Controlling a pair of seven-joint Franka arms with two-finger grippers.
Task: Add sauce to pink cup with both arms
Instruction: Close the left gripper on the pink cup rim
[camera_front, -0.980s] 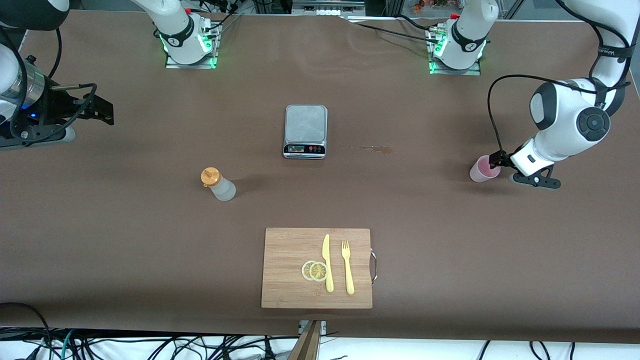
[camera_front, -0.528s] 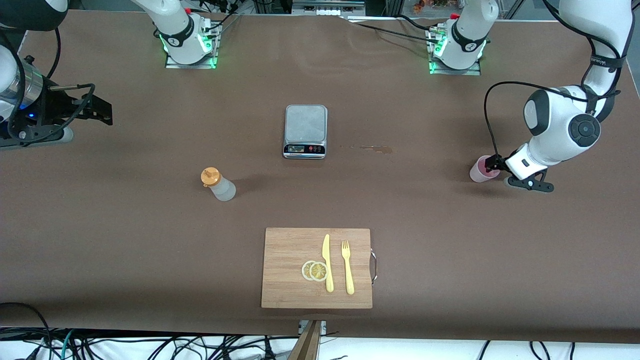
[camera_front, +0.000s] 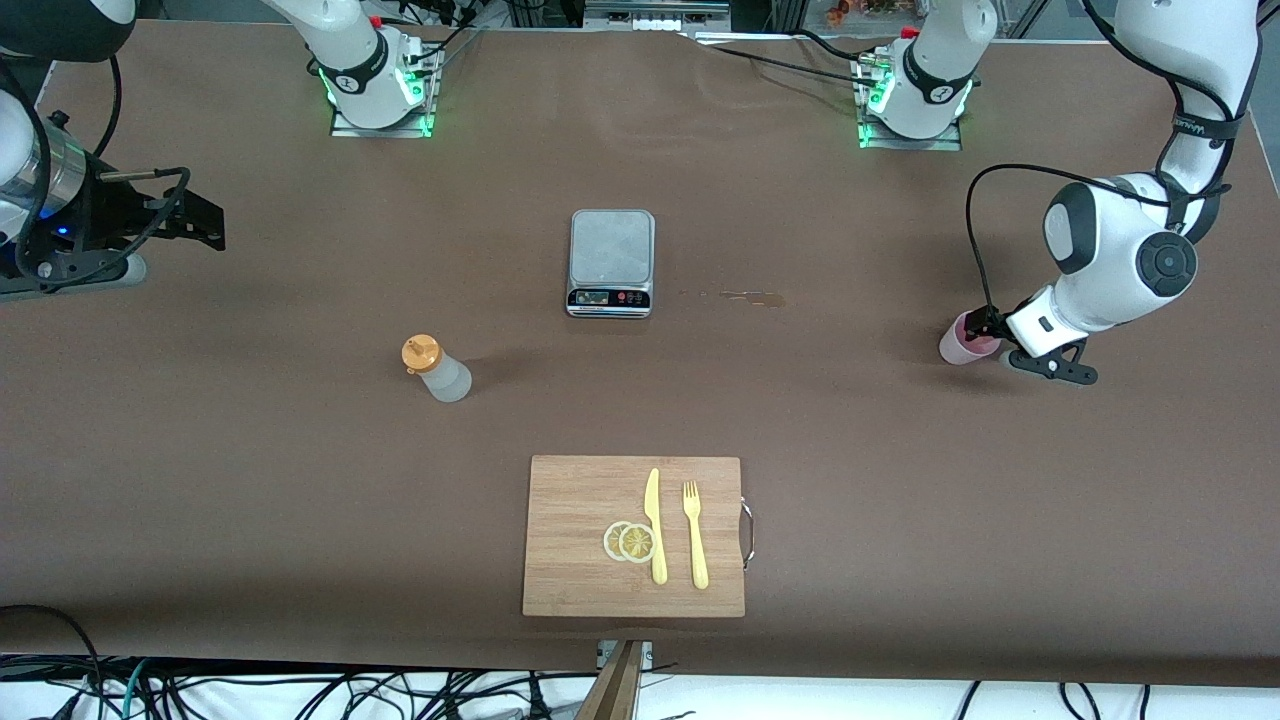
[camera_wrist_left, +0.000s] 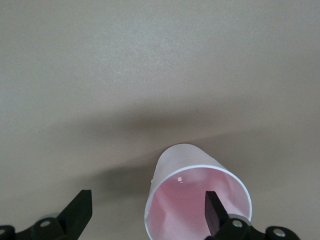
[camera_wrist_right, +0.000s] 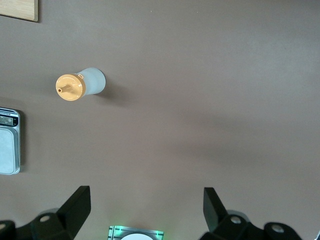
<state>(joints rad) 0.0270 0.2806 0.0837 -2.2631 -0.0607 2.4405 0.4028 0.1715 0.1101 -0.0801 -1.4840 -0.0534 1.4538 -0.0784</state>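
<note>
Since a second ago, the left gripper (camera_wrist_left: 147, 215) is closing in on the cup (camera_front: 964, 339), jaws spread, one finger inside its rim, near the left arm's end. It should recentre before squeezing. Right gripper (camera_wrist_right: 145, 210) is waiting, spread, well apart from the sauce (camera_front: 436, 369).

even overhead light, soft shadows on table (camera_front: 300, 480), sharp front view, wrist views slightly hazy
</note>
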